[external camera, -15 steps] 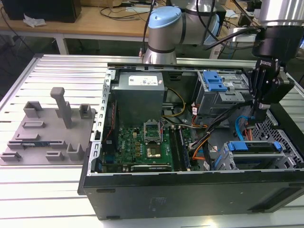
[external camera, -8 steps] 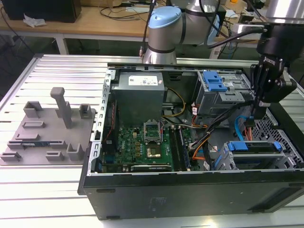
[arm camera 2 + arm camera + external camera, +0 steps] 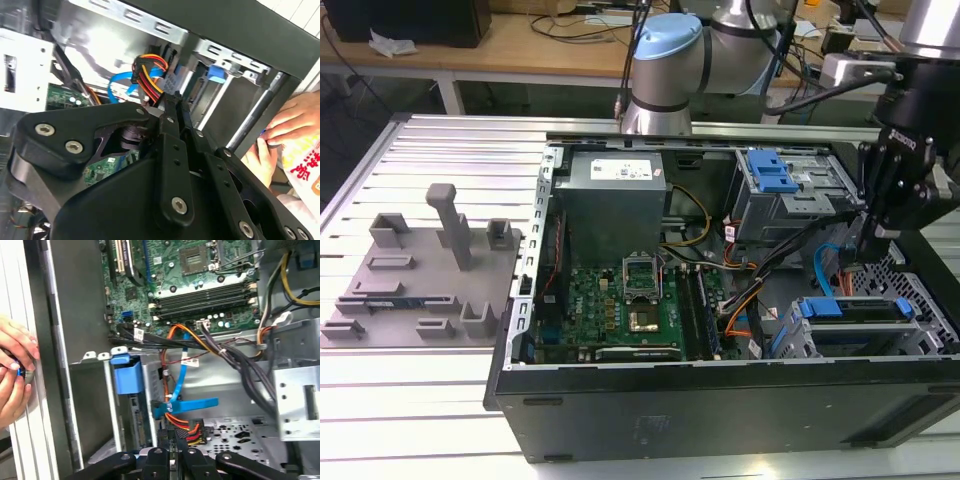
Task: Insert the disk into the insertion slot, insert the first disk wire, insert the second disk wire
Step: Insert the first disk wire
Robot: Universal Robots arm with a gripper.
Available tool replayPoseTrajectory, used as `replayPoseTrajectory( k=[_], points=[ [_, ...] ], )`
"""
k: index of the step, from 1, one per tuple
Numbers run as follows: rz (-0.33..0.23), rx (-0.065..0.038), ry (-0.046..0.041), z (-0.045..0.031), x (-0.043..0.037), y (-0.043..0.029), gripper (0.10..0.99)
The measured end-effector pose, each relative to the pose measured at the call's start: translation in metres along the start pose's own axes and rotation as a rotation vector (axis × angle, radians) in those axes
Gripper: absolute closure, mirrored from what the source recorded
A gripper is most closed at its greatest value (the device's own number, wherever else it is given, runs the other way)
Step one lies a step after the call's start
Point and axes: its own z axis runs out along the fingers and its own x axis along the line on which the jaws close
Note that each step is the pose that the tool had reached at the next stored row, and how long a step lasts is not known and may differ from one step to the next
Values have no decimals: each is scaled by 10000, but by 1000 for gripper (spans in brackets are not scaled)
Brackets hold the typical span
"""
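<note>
Hanging over the open black computer case on the ribbed metal table, the jaws are seen in the exterior view above the silver hard disk in its blue plastic carrier. The disk is already seated in the grey perforated-metal insertion slot at the case's near corner, exterior view's right. In the second wrist view they are pinched on the black plug of a red-orange-yellow wire bundle. In the first wrist view, a tilted plug could be jammed, or the flat blue cable trapped.
</note>
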Motion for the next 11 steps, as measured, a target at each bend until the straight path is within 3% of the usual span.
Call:
replayPoseTrajectory(
  k=[2, 4, 5, 6, 8, 10, 11],
  points=[
    [0, -11, -64, 16, 62, -8, 922],
    [1, -39, -273, 31, 114, -17, 922],
    [4, -65, -465, 35, 133, -19, 922],
    [8, -130, -951, 45, 169, -26, 922],
    [13, -198, -1461, 57, 215, -34, 922],
    [14, -225, -1628, 66, 246, -42, 922],
    [10, -258, -1648, 72, 266, -50, 922]
  ],
)
